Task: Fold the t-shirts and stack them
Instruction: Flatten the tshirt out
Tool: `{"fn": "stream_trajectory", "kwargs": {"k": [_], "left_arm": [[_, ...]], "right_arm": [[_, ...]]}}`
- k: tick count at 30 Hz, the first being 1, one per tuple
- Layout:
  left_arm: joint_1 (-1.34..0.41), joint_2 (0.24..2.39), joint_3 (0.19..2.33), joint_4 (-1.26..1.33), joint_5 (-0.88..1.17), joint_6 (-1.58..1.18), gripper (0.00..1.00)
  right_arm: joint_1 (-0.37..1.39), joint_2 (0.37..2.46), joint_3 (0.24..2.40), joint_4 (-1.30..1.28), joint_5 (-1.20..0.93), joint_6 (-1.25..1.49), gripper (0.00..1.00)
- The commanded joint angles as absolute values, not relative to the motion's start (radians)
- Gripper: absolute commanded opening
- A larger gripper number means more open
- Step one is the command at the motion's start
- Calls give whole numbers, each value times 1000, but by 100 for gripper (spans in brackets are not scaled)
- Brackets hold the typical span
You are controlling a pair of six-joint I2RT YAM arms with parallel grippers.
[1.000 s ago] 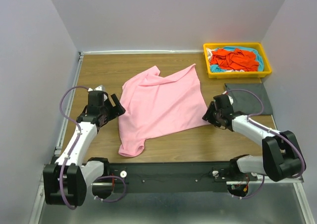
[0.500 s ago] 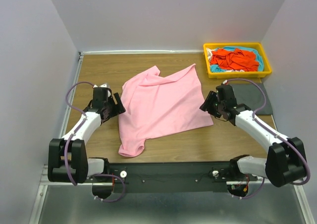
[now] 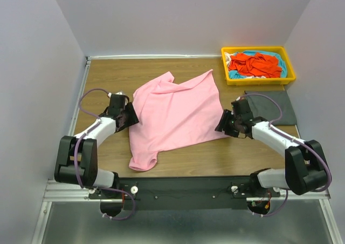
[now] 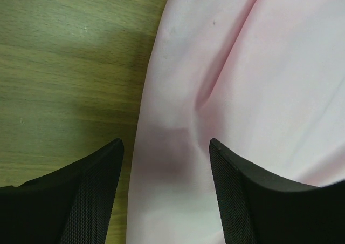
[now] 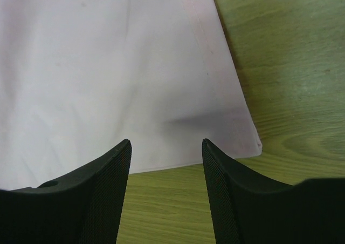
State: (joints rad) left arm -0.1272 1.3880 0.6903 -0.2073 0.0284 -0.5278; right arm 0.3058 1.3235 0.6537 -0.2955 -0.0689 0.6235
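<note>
Softly creased, the light pink cotton t-shirt (image 3: 175, 112) lies on the wood-grain worktop (image 3: 113, 74); my left hand (image 4: 164, 152) and right hand (image 5: 166, 144) hover open at its edges.

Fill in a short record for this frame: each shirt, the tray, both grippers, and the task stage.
pink t-shirt: spread on the table, wrinkled, unfolded
dark grey t-shirt: flat rectangle at the right, apparently folded
yellow tray: far right corner; holds orange-red t-shirt bunched on turquoise t-shirt
left gripper: open, over the pink shirt's left edge
right gripper: open, over its near right corner
stage: pink shirt not yet folded
</note>
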Motion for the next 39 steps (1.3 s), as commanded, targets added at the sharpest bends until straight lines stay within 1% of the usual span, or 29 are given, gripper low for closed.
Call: {"fn": "stream_trajectory", "kwargs": {"k": [1,2,4,5,6,8,9,11,12,14,15,16,17,19,20,21,23,24,27,30,31,32,33,35,38,39], "left_arm": [[-132,1434,706,-183,-66,-537,65],[-132,1443,710,-184,-72,-531,53],[-133,1468,730,-195,-86,-520,46],[-135,1476,741,-195,-89,-509,30],[-135,1480,752,-196,-90,-509,19],[-138,1503,803,-218,-113,-489,0],[-149,1511,831,-263,-130,-485,0],[-187,1531,895,-320,-231,-463,0],[-278,1539,982,-409,-388,-460,0],[-403,1551,1082,-512,-583,-462,0],[-454,1558,1165,-607,-671,-469,0],[-522,1583,1198,-650,-802,-483,0],[-528,1594,1236,-685,-831,-512,16],[-511,1621,1233,-735,-871,-526,32],[-505,1629,1224,-744,-896,-546,50],[-497,1649,1200,-759,-946,-549,57],[-482,1677,1195,-794,-982,-571,66],[-473,1690,1213,-836,-997,-606,74],[-471,1694,1217,-813,-950,-588,83],[-448,1612,1165,-625,-761,-531,83],[-437,1565,1146,-586,-644,-513,83],[-427,1545,1128,-550,-580,-508,83],[-395,1528,1094,-494,-469,-506,82],[-368,1499,1060,-451,-382,-506,81],[-342,1512,1019,-404,-273,-508,75],[-341,1529,1006,-399,-244,-514,70]], "right_arm": [[302,1333,611,-262,-87,607,62],[302,1332,595,-259,-80,609,62],[301,1325,581,-252,-69,618,62],[302,1322,568,-252,-61,620,62],[302,1318,560,-252,-57,623,62],[301,1301,543,-252,-48,627,62],[301,1293,538,-252,-45,627,62],[302,1275,531,-253,-35,623,62],[302,1269,523,-253,-32,618,62],[302,1244,517,-255,-26,612,63],[302,1238,512,-256,-25,612,63],[301,1230,506,-259,-20,608,62],[301,1223,502,-261,-14,609,63],[301,1215,491,-268,-8,612,63],[299,1213,491,-271,-17,615,63],[299,1210,489,-275,-17,621,63],[301,1206,491,-281,-18,627,63],[301,1204,491,-284,-20,627,63],[301,1207,495,-285,-26,621,63],[301,1218,506,-290,-37,612,63],[299,1216,511,-291,-41,608,63],[301,1218,511,-291,-51,604,63],[301,1218,512,-291,-52,603,63],[299,1226,515,-291,-58,597,63],[301,1239,523,-291,-69,588,63],[301,1239,525,-291,-68,589,63]]}}
